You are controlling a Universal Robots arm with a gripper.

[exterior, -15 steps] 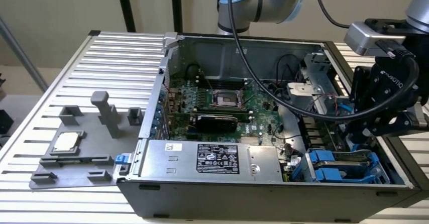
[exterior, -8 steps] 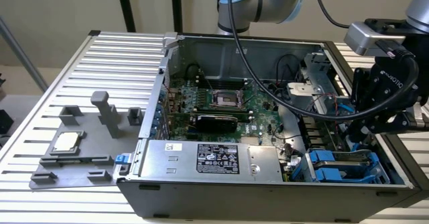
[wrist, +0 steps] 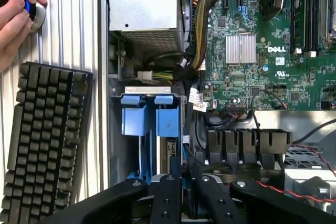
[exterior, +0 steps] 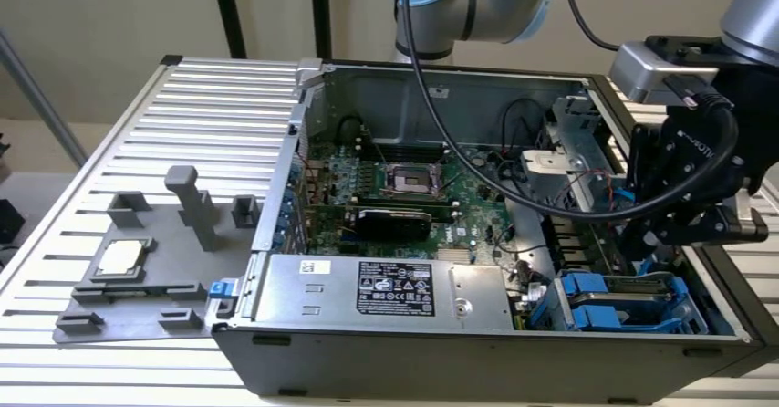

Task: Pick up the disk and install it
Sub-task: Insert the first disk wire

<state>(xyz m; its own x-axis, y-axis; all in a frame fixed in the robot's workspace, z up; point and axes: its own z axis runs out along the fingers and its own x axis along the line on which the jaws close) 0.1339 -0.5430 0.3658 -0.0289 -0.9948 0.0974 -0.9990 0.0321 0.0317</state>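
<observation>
From the exterior view we take in the whole open computer case (exterior: pixel 487 357) lying on the slatted desk (exterior: pixel 207 88). A grey fixture tray (exterior: pixel 134 311) sits at that view's left and carries a small square silver chip (exterior: pixel 122 259). A silver box with a black label (exterior: pixel 389 288) runs along the case's near wall. The arm reaches down into the case's corner on that view's right, where the pincer (exterior: pixel 667 247) hangs just above two blue carriers (exterior: pixel 621 302) seated in the drive bay. The wrist view gives us what lies under and around the pincer (wrist: pixel 185 182). We see a black keyboard (wrist: pixel 44 145) on the desk outside the case wall, and a person's hands (wrist: pixel 14 17) on a knob with a blue light (wrist: pixel 32 10). Inside the case the green motherboard (wrist: pixel 252 66) shows in close detail, and the carriers appear side by side, end on. In this same view the pincer's inner fingers (wrist: pixel 169 192) stand close together, nearly shut, with nothing gripped between them. The disk sits in one of the two carriers, at the mouth of the bay; how deep it sits there we cannot tell
</observation>
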